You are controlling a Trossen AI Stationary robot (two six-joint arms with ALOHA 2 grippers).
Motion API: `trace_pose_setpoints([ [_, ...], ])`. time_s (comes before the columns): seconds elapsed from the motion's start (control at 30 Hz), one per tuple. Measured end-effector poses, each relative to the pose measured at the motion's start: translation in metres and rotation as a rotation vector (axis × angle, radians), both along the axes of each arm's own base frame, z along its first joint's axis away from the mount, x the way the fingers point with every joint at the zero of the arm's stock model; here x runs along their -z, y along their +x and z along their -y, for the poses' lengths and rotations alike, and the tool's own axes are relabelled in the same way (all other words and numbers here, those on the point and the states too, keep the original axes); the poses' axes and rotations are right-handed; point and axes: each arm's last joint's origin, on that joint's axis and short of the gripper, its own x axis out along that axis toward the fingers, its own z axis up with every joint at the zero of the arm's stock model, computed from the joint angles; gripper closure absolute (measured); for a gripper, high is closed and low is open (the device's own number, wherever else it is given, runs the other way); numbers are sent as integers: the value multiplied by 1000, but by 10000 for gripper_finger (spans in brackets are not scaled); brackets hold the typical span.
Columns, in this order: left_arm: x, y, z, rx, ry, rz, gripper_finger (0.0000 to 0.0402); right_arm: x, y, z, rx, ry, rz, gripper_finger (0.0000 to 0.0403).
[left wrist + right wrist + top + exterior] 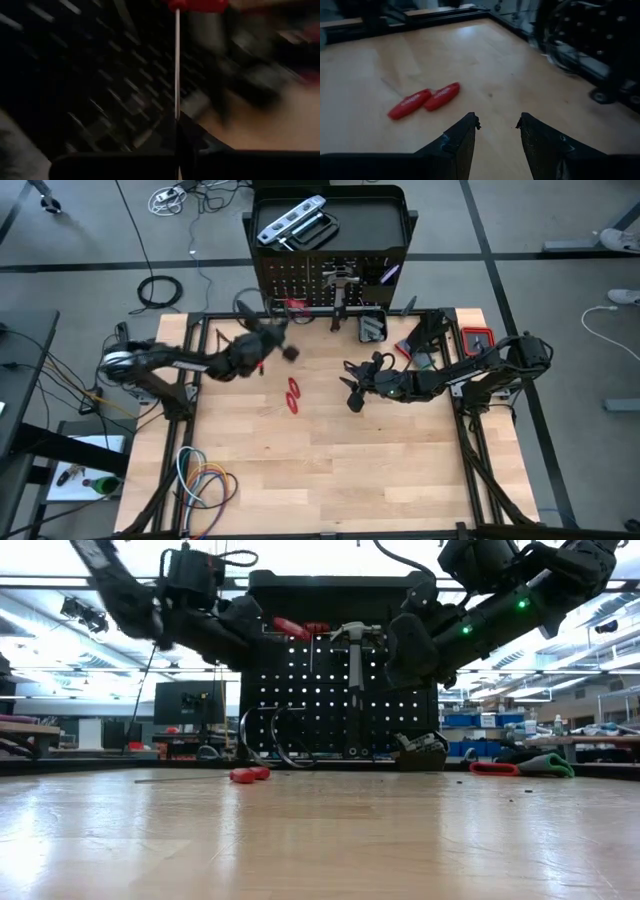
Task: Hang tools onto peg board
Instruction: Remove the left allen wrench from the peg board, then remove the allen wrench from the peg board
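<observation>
Pale wood makes up the bench point(330, 460), and at its far edge the black peg board point(330, 285) stands upright so that tools can hang from its face. A hammer point(353, 650) already hangs there, head up, handle down, beside something red point(292, 628) near the top row. The left pincer point(268, 330) is raised close against the board, clamped together on the thin steel shaft of a red-handled screwdriver point(177, 65); gripping the shaft leaves the handle end free, probably so it can be offered to a peg. The right pincer point(497, 125) hovers low above the middle of the bench with its fingers apart and nothing between them, aimed toward two red-handled tools point(423, 100) lying touching side by side on the wood, likely the next to be lifted.
</observation>
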Motion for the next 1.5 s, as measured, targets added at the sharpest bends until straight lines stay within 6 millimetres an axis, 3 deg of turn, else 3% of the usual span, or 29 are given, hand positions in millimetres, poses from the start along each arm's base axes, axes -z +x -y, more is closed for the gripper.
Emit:
trace_pose_setpoints([
  [0.23,20,-27,51,318,-455,-269,401,-2,2,-1,-56,21,21,241],
  [0.47,45,-37,76,412,-740,-464,395,-6,3,1,-50,18,73,241],
  [0.57,50,-36,83,424,-758,-497,368,-7,4,1,-52,14,76,241],
  [0.7,50,-37,87,428,-785,-561,300,-7,4,2,-51,2,74,241],
  [0.9,20,-18,80,398,-628,-516,225,-8,4,7,-36,-4,75,241],
  [1.17,-24,6,50,69,-15,-84,220,-8,4,8,-36,-2,83,241],
  [1.33,-32,12,16,-37,141,126,220,-9,4,8,-38,-2,92,241],
  [1.5,-29,27,-16,-75,169,168,218,-9,4,8,-39,-2,90,241],
])
